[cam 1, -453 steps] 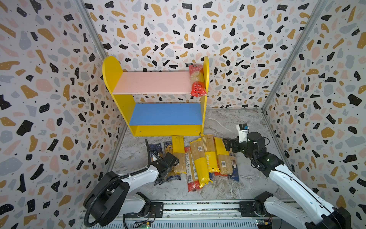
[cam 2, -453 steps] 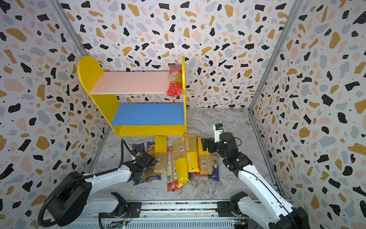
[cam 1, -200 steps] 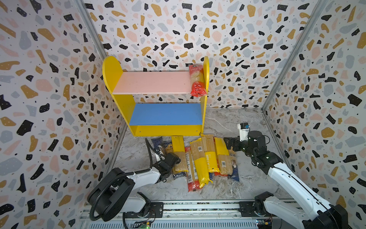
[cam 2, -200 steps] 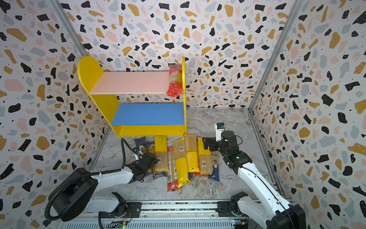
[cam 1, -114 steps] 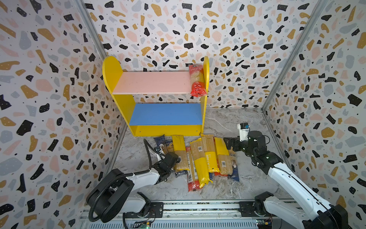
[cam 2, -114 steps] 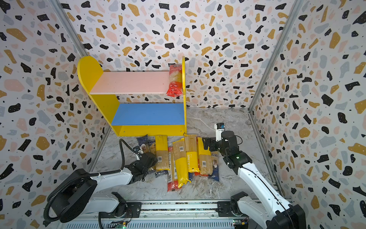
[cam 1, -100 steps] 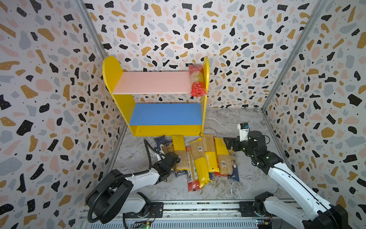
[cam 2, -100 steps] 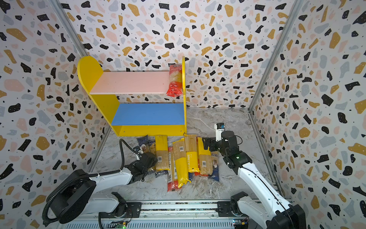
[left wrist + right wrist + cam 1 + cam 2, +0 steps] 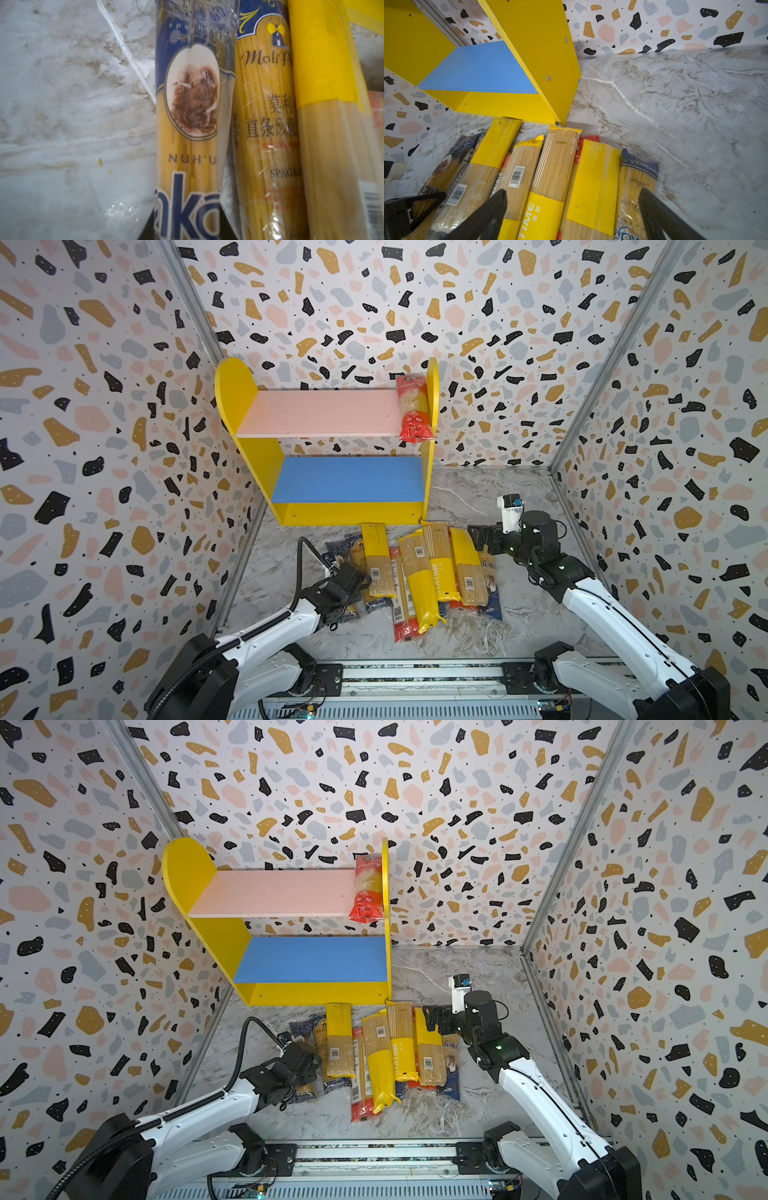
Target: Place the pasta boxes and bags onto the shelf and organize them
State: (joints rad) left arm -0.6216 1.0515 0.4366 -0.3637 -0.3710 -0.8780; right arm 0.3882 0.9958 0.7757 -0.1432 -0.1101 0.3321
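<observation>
The shelf point(image 9: 349, 514) stands at the back with one red bag point(image 9: 412, 410) on its pink board, against the right panel. Several pasta bags point(image 9: 419, 572) lie side by side on the floor in front of it. My left gripper point(image 9: 349, 576) is low at the pile's left end. In the left wrist view its jaws close on either side of a clear bag with dark blue print point(image 9: 187, 124). My right gripper point(image 9: 572, 191) hovers wide open over the yellow-banded bags point(image 9: 591, 176) at the pile's right end, holding nothing.
Terrazzo-patterned walls point(image 9: 124, 448) close in on both sides and at the back. The marble floor point(image 9: 478, 489) runs bare to the right of the shelf. A rail point(image 9: 415, 676) crosses the front edge. The blue lower board point(image 9: 349, 479) has nothing on it.
Over the earlier frames my left gripper and the blue-print bag slid a little toward the shelf. My right gripper stayed almost in place. My left gripper still moved in the last half second.
</observation>
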